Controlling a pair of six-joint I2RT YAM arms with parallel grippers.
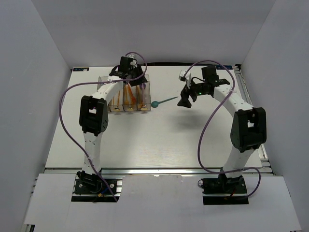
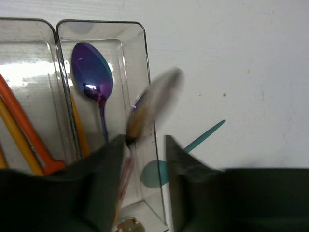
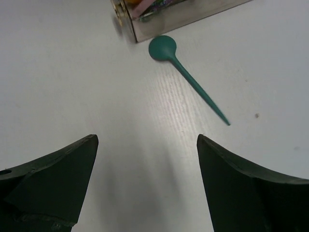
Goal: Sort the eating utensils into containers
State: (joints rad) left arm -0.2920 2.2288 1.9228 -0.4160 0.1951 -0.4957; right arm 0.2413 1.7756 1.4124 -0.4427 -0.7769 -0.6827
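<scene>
Clear plastic bins [image 2: 99, 22] hold orange plastic utensils [image 2: 26, 128] and a shiny purple spoon [image 2: 91, 72]. Left hand [image 2: 144, 145] and right hand [image 3: 147, 140] are open and empty.

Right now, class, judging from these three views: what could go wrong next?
1. The blurred metallic spoon at the left hand crosses the right wall of the end bin; it may land outside.
2. The teal spoon lies flat beside the bins; the open right hand could slip on its thin handle or knock them.

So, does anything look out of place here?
Yes. A teal spoon lies flat on the table just outside the containers, its bowl close to the end bin. It is the only utensil loose on the table.
</scene>
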